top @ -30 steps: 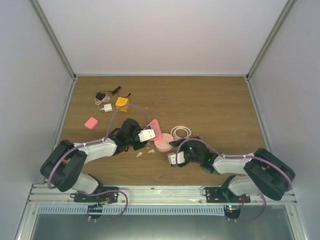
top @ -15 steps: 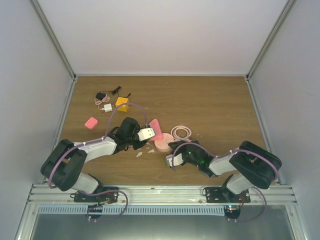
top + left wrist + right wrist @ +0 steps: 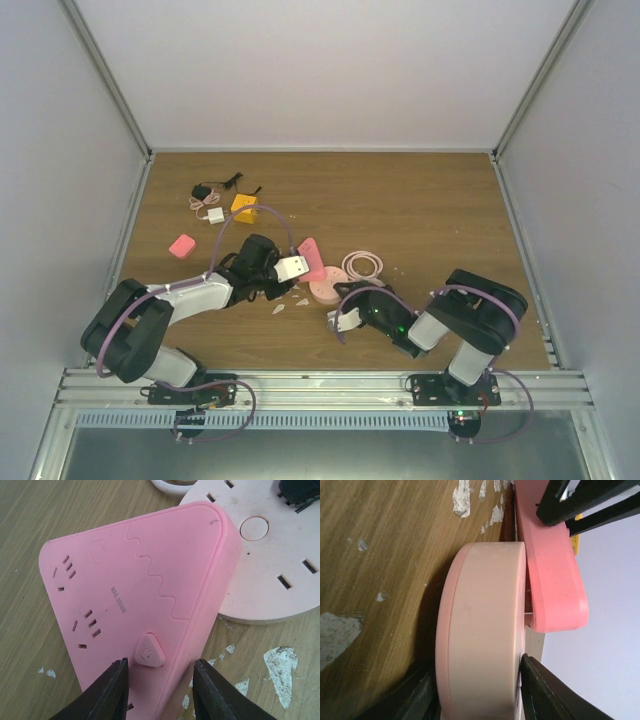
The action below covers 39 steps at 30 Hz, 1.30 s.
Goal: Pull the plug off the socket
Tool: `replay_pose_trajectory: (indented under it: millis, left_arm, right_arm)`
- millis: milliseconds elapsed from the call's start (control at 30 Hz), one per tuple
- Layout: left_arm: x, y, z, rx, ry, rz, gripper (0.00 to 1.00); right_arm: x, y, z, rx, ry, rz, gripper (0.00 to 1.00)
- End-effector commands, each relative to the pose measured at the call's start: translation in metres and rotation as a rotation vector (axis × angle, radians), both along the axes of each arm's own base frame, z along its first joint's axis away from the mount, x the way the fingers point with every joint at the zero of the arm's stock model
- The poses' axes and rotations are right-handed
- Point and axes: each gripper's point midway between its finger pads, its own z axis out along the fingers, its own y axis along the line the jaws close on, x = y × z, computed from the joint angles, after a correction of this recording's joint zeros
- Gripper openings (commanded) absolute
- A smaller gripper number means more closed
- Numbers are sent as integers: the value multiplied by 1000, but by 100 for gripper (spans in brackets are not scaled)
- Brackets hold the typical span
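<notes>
The left end effector [image 3: 161, 665] is open at the socket [image 3: 135, 580], by one rounded corner, its black fingers [image 3: 112, 695] set either side of a small triangular button [image 3: 149, 652].

- Socket: flat pink triangle, near the middle of the table [image 3: 30, 530], tilted, its far corner lying over a round pale-pink disc [image 3: 270, 565] that has slots and a centre circle.
- Right end effector [image 3: 477, 672]: straddles the disc, one finger close along each flat face. Whether it is pressing or merely flanking cannot be told.
- Table surface: wood grain, with white flecks [image 3: 280, 660] just beside the disc.
- Coiled pink cable [image 3: 361, 265]: just right of the disc.
- Small pink block [image 3: 182, 245]: well apart, to the left.
- Yellow cube [image 3: 243, 206], white adapter [image 3: 215, 214] and black item [image 3: 202, 191]: clustered at the far left.
</notes>
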Motion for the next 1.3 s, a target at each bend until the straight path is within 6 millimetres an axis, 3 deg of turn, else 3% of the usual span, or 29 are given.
replay_pose_trajectory:
  millis: [0, 200, 300, 433, 833, 1033, 1267]
  left_arm:
    - [-16, 3, -8, 0, 68, -7, 40]
    - [-13, 7, 13, -42, -60, 0, 60]
    - [-11, 10, 21, -44, -140, 5, 68]
    - [-14, 5, 21, 2, -246, -13, 71]
    - [-1, -10, 8, 121, -434, 10, 65]
    - [2, -13, 1, 148, -462, 33, 58]
    - [2, -11, 1, 120, -442, 71, 42]
  right_arm:
    - [6, 7, 35, 108, -159, -1, 40]
    - [0, 6, 37, 133, -140, 2, 25]
    - [-1, 7, 38, 143, -120, 3, 23]
    - [-3, 8, 31, 126, -90, 13, 23]
    - [-4, 5, 19, 87, -86, 14, 17]
    - [-4, 4, 17, 84, -83, 11, 16]
    - [-8, 2, 14, 69, -79, 23, 14]
